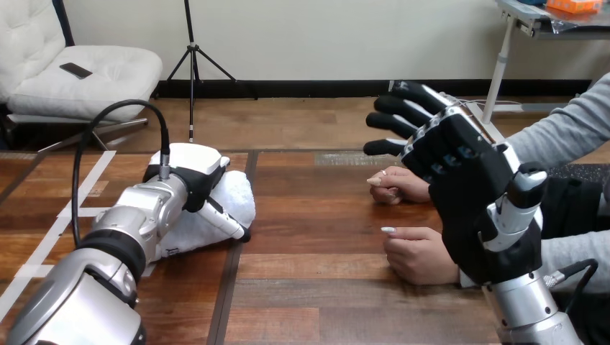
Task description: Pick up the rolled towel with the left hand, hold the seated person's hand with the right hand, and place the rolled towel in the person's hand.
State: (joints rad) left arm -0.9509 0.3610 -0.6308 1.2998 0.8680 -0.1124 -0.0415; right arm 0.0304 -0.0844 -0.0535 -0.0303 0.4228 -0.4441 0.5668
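The left hand (188,171) lies on top of the rolled towel (239,200), its palm over the roll and its thumb extended down the towel's near side, not yet gripping it. The white towel sits directly under this hand and rests on the wooden counter (324,280), bulging out past the hand toward the right hand's side.

The right hand (467,169) is well apart from the towel and open, its fingers straight and spread, with nothing held. Two hands of the person lie loosely curled on the counter beside it. The farther person's hand (399,185) sits just below the right hand's fingertips. The nearer person's hand (419,254) lies against the heel of the right hand, partly hidden by it; whether they touch cannot be told.
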